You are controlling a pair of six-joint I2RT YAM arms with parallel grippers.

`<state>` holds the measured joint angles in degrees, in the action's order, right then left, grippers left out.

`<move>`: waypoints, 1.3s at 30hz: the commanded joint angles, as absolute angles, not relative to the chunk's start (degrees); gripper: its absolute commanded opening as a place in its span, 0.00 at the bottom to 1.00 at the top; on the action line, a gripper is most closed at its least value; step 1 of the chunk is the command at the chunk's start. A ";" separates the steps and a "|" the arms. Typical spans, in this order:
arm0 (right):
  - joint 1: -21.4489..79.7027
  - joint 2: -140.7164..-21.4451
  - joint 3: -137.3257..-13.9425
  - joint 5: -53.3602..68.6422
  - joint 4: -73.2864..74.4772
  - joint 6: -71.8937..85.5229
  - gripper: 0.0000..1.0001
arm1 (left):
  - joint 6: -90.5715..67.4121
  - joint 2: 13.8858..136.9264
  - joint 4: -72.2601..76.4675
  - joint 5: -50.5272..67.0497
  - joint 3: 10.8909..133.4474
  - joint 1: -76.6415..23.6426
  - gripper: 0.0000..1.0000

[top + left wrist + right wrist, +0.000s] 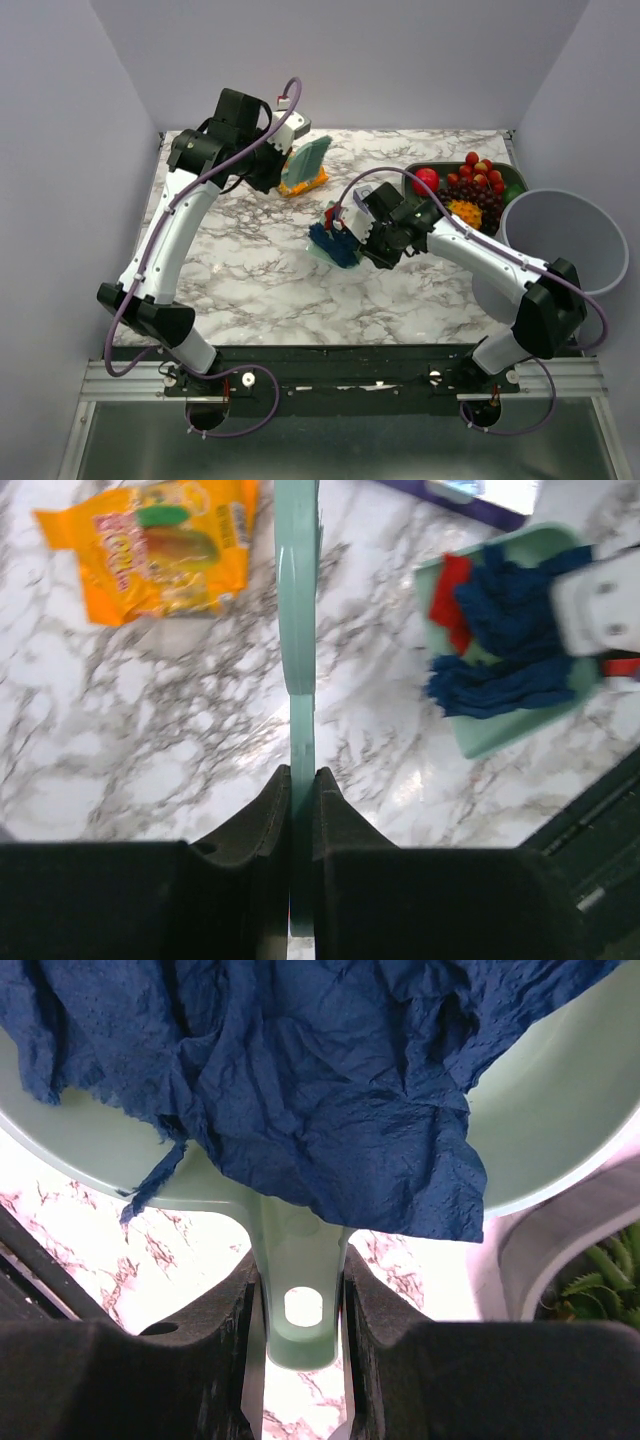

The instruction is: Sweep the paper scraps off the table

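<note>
Dark blue paper scraps (335, 245) and a few red ones (332, 216) lie heaped in a mint-green dustpan (322, 253) held just over the marble table (250, 270). My right gripper (352, 238) is shut on the dustpan's handle (300, 1300); blue paper (300, 1090) fills the right wrist view. My left gripper (282, 168) is shut on a teal brush (306, 160), held at the back of the table, apart from the dustpan. In the left wrist view the brush handle (298, 630) runs up from the jaws, with the dustpan (500, 735) and scraps (505, 640) to the right.
An orange snack bag (303, 186) lies under the brush, also in the left wrist view (155, 545). A dark bowl (512, 178) with a red fruit (426, 180) and grapes stands at the back right. A grey bin (570, 240) stands off the table's right edge.
</note>
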<state>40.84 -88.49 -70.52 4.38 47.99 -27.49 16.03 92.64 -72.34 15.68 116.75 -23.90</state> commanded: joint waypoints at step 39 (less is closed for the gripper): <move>-20.38 -53.61 -88.42 -10.28 77.07 -16.96 0.01 | 4.48 96.06 -47.81 28.39 88.51 -19.69 0.00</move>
<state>-14.55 -53.21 -90.24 -2.98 73.10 -14.57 4.99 95.61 -49.23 24.95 86.74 -19.40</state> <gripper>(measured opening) 0.352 0.161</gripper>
